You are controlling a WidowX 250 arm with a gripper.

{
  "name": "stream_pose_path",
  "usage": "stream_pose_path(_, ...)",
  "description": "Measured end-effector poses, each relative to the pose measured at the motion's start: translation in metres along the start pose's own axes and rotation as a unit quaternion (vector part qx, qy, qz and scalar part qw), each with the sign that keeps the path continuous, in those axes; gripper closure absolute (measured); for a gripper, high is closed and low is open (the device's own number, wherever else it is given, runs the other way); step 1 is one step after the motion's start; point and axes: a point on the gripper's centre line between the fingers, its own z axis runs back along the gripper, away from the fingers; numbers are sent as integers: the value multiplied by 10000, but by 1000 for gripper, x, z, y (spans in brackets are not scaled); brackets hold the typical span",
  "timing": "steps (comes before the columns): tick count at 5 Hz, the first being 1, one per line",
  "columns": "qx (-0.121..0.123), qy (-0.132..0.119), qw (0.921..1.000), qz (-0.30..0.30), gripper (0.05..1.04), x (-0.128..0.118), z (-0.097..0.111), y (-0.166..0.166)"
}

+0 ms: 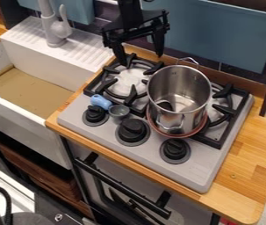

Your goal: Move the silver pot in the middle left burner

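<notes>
Silver pot [179, 94] is off to the right of the tool [141, 58], and a bit toward the camera

So the tool's fingers are spread with nothing between them, hanging at the back of the left burner [129, 83]. The pot stands upright on the stove [208, 178], right of that burner, with a reddish ring [202, 128] around its base. Its handles line up roughly back to front, and the back handle [188, 60] sits to the right of the tool. The back-left part of the rim looks nearest, tbh.

My guess: we're at the approach. I'd go right and slightly camera-ward, get one finger inside the wall, close, then lift and bring it back left. Only thing I'd watch is the little blue-handled scoop [101, 102] at the burner's front edge, since a low or wide swing could clip it.
</notes>
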Motion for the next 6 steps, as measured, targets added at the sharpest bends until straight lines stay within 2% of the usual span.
stream_pose_path(1,69,179,9998,49,87,-6,-11,3)
stream_pose_path(2,-90,204,9997,120,87,-24,-4,-2)
stream_pose_path(3,-444,87,9989,97,87,-29,13,-11)
stream_pose_path(4,-454,101,9989,-68,87,-32,16,-13)
stream_pose_path(5,-56,-122,9969,-776,87,-43,4,-17)
stream_pose_path(6,428,-457,9898,-1277,87,-44,-7,-25)
